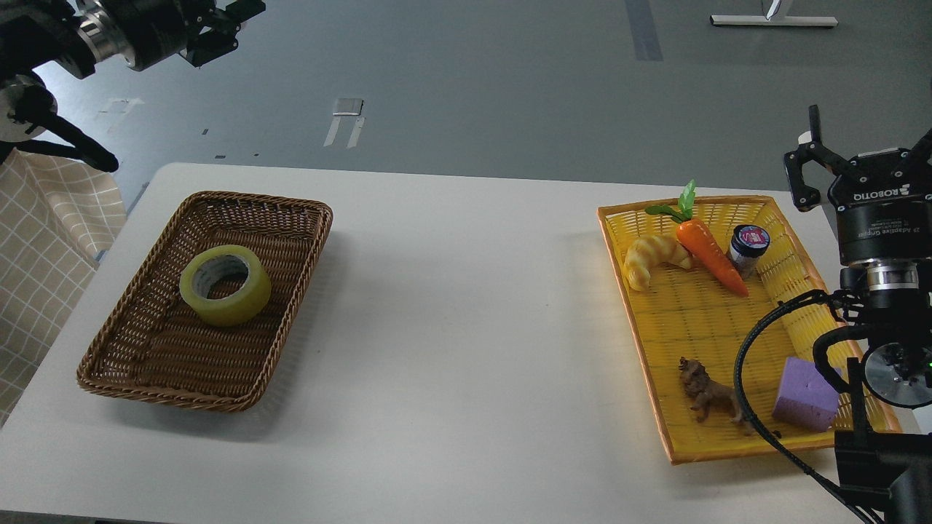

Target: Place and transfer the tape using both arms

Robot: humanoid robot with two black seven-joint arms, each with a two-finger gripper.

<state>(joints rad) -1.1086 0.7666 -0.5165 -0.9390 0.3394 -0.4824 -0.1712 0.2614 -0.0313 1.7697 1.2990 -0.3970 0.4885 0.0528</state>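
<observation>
The tape (226,284), a wide yellowish roll with a grey-white core, lies flat inside the brown wicker basket (131,320) on the left of the white table. My left gripper (224,30) is high at the top left, well above and behind the basket; its fingers are spread and hold nothing. My right gripper (868,131) stands at the right edge, fingers pointing up, spread and empty, beside the yellow tray (655,342).
The yellow tray holds a toy croissant (652,260), a toy carrot (710,251), a small dark jar with a pink lid (748,247), a brown toy animal (706,393) and a purple block (804,393). A black cable (750,349) loops over the tray. A checked cloth (44,240) hangs left.
</observation>
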